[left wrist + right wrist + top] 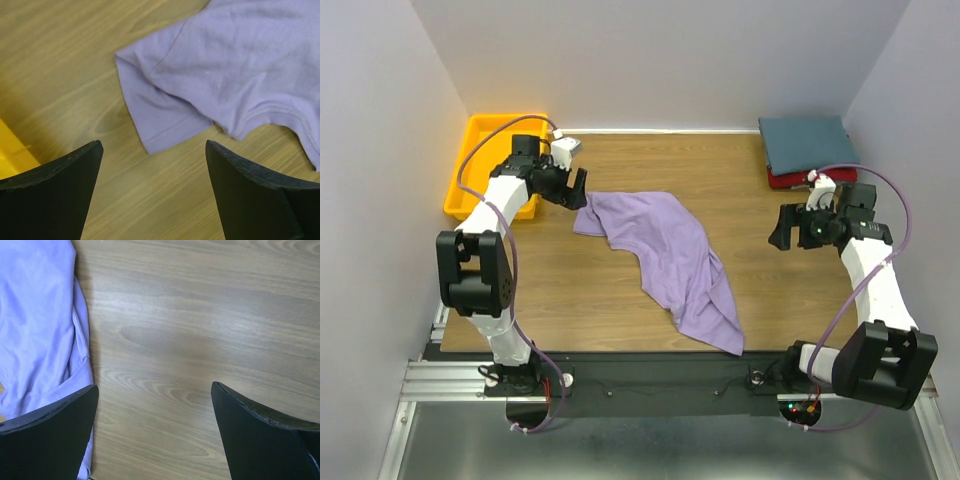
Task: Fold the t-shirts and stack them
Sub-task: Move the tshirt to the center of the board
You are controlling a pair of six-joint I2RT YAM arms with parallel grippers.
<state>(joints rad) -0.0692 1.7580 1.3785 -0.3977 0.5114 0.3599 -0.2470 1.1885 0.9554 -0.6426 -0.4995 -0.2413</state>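
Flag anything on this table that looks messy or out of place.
The lavender t-shirt lies bunched and twisted diagonally across the middle of the table, unfolded, unlike the teal shirt stacked neatly on the red shirt at the far right corner. Nothing else stands out.

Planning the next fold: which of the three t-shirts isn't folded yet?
The lavender-purple t-shirt, lying rumpled across the middle of the table. The dark teal t-shirt and the red t-shirt under it are folded rectangles, stacked at the far right corner.
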